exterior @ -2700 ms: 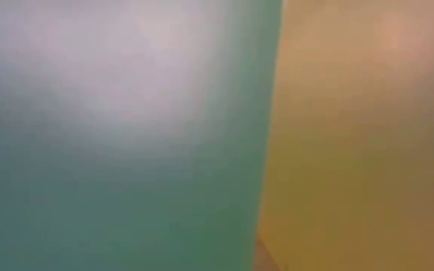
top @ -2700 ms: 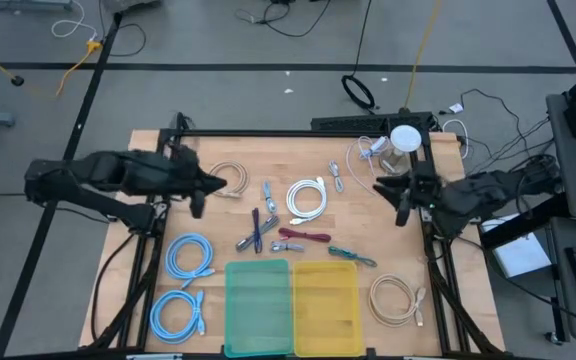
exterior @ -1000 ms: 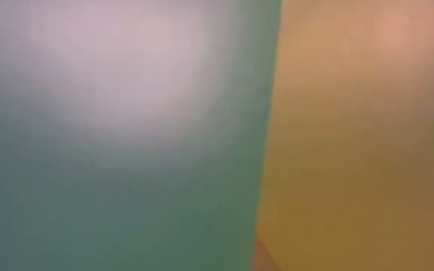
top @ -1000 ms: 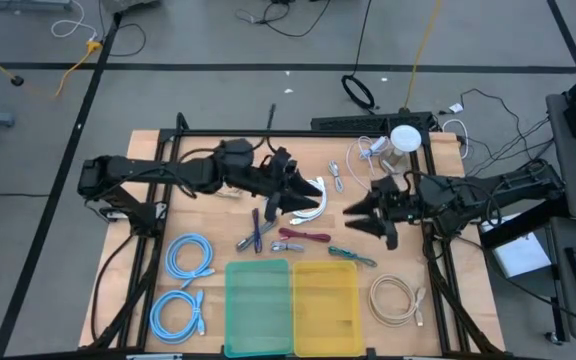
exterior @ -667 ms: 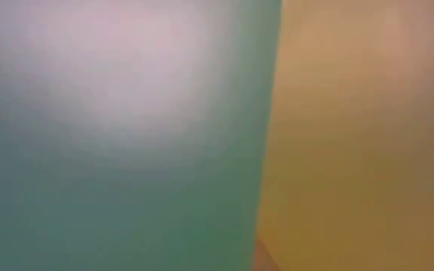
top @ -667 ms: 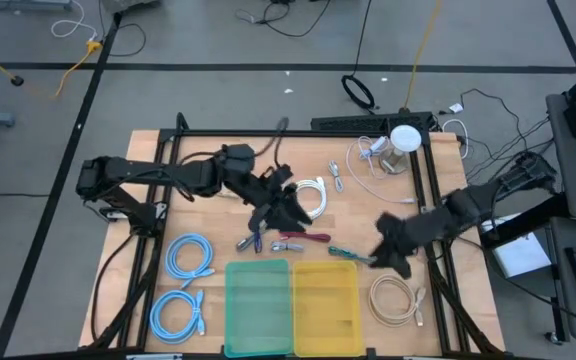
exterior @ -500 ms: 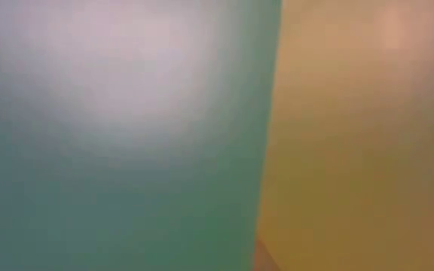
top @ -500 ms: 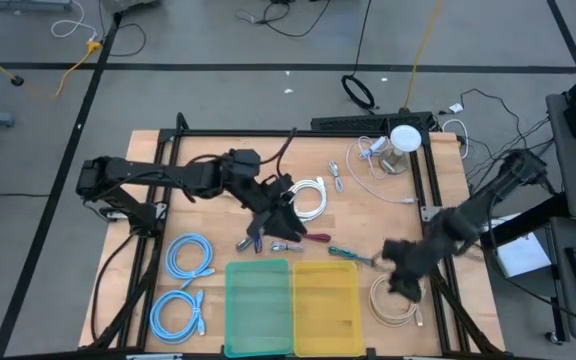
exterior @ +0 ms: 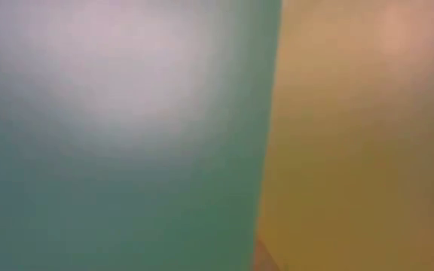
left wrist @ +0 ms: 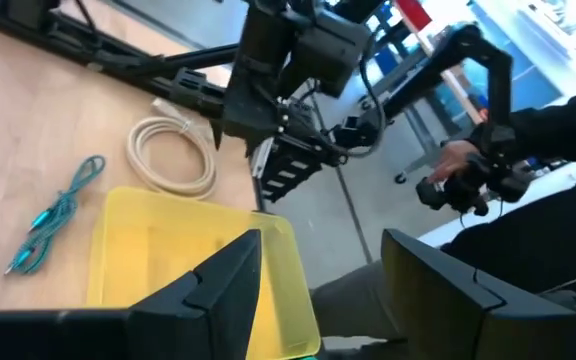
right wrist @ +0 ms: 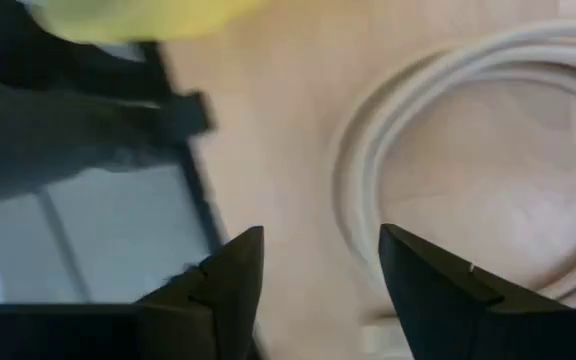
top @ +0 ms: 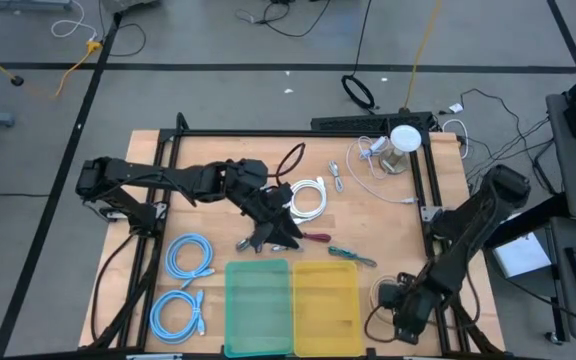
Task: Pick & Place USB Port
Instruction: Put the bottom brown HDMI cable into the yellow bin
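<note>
Only the right gripper is approaching a pick; nothing is yet lifted or placed.

Left gripper (top: 273, 236): it sits over the cluster of short cables at mid-table, just above the green tray (top: 259, 297). In its wrist view both fingers (left wrist: 218, 285) stand apart with nothing between them, so the claw is released. The small cables beneath it are hidden by the gripper in the high view; a red cable (top: 315, 238) and a teal cable (top: 351, 256) lie just beside it. Contact with any of them cannot be confirmed.

Right gripper (top: 400, 312): it is low at the table's near right corner, over the beige coil (right wrist: 448, 150), with the yellow tray (top: 325, 295) just beside. The fingers are spread and empty, released, with the coil's near edge ahead of them.

Task items: the USB cables are all on the table, none in either tray. A white coil (top: 310, 195) lies behind the left gripper; two blue coils (top: 188, 255) rest at the left side. Which cable belongs in which tray cannot be told.

The low view is filled by the tray walls and shows nothing else. A person's hand (left wrist: 463, 180) appears beyond the table.

Next move, in my judgement: the right gripper needs to settle its fingers across one strand, close firmly, then lift clear before carrying to a tray. The coil is loose and may drag or uncoil if caught by one loop only.
</note>
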### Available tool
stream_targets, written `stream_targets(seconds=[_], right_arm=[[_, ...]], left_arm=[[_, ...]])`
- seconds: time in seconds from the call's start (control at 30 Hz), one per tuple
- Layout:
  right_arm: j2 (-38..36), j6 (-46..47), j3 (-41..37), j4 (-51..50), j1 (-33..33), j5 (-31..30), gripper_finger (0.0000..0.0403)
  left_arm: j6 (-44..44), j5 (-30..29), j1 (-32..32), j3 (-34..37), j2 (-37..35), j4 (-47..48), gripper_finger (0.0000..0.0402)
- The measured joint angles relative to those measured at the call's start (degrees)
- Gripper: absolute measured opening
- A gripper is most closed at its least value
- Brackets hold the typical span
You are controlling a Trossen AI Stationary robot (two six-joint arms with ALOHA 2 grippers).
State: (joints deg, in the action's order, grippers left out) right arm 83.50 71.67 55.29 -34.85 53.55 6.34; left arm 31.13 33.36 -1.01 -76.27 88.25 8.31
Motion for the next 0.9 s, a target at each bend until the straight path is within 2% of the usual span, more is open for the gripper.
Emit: stream_targets(seconds=[0.33,0.5,0.57,0.67,0.8,0.83,0.9], right_arm=[[13.1,-0.7,0.2,0.4,2.8,-0.4,0.0236],[18.3,0.3,0.2,-1.0,3.2,-0.1,0.0228],[19.5,1.6,0.2,-0.6,3.2,-0.1,0.0207],[20.1,2.7,0.2,0.8,3.2,0.4,0.0152],[20.0,4.9,0.2,1.5,3.2,1.6,0.0038],[19.8,5.5,0.1,1.1,3.2,2.0,0.0021],[18.4,8.0,0.1,-0.7,3.1,2.3,0.0015]], left_arm=[[0.6,-0.2,-0.2,0.0,0.0,1.9,0.0212],[0.7,-1.0,-0.8,0.0,0.0,2.6,0.0212],[0.7,-1.0,-1.3,0.0,0.0,2.6,0.0212],[0.4,-1.0,-1.8,0.0,0.0,2.7,0.0212],[0.2,-1.4,-1.7,0.0,0.0,2.7,0.0212],[0.1,-1.8,-1.6,0.0,0.0,2.7,0.0212],[-0.4,-2.5,-1.5,0.0,0.0,2.7,0.0212]])
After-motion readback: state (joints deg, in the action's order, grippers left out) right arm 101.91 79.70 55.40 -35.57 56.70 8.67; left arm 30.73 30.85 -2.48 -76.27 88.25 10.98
